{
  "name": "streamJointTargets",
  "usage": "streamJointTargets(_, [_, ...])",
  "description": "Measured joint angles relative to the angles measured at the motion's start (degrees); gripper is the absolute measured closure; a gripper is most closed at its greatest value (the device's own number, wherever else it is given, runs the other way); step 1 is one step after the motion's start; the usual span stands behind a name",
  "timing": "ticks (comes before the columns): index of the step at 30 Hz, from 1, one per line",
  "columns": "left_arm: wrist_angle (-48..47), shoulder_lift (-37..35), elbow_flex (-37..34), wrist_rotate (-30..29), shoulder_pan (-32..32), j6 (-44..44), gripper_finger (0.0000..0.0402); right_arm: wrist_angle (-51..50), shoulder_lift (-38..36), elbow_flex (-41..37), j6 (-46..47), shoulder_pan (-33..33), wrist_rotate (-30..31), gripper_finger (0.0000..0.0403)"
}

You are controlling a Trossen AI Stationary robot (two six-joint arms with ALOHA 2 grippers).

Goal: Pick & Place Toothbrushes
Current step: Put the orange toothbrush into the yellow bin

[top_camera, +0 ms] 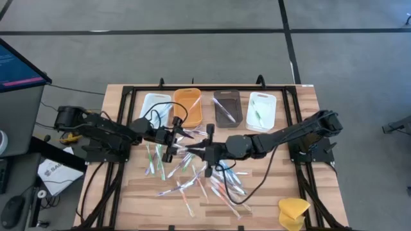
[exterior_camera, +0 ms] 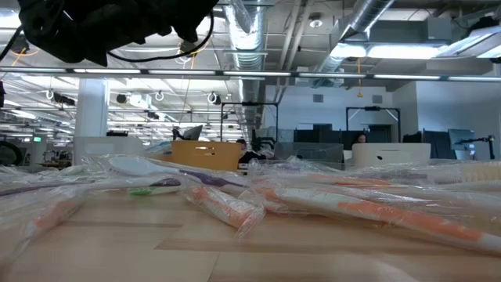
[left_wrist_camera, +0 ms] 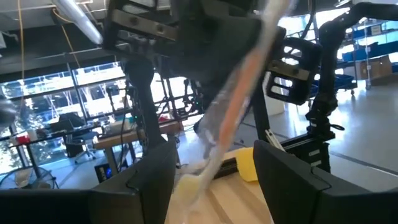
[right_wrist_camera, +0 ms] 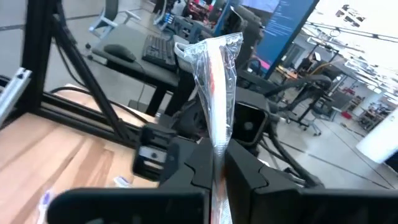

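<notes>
Right gripper (right_wrist_camera: 217,171) pinches wrapped toothbrush (right_wrist_camera: 214,74); lower end hidden — left gripper (left_wrist_camera: 211,180) agape.

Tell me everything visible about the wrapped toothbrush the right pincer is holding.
The wrapped toothbrush has an orange-red handle sealed in clear, crinkly plastic that bunches and folds at its free end. The right pincer is shut on its lower part, both dark fingers pressing the wrapper, and it stands up from them, lifted off the wooden table. In the left wrist view it slants between the open fingers of the left pincer; whether those touch it cannot be told.
</notes>
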Motion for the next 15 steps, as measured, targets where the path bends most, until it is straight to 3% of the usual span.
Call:
streamJointTargets(9, [0.01,0.58,0.37,0.0,-1.11,-0.03,0.0193,-0.45,0.02,-0.02,-0.02,-0.83,0.0,0.0392])
streamJointTargets(15, [-0.01,0.58,0.37,0.01,-1.09,-4.71,0.0193,-0.46,0.02,-0.02,-0.02,-1.1,0.0,0.0392])
